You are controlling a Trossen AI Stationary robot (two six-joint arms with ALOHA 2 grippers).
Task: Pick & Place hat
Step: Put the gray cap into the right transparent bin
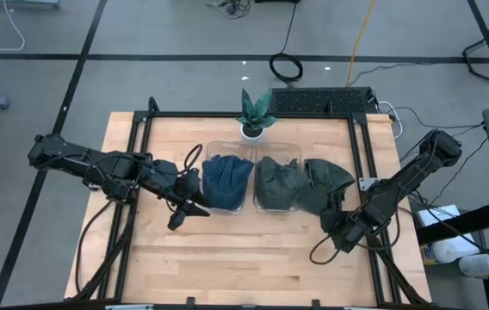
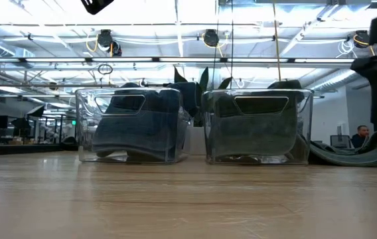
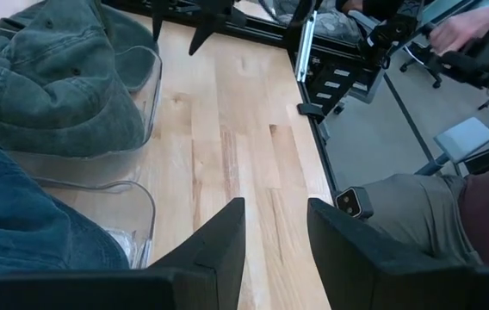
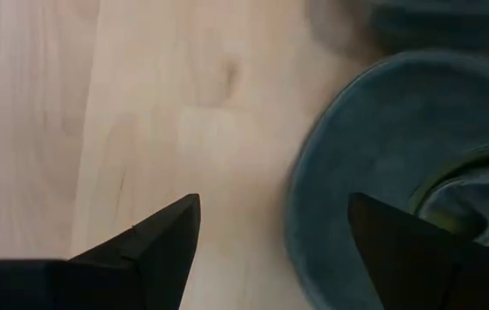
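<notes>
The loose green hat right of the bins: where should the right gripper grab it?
Probably the brim of the hat: it lies flat on the table toward the open right gripper, a thin edge the fingers can straddle. Come in low from the front, away from the bin.

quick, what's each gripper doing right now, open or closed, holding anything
Left gripper: open, empty, beside the bin with the blue hat.
Right gripper: open, empty, above the table at the brim of the green hat lying outside the bins.
</notes>
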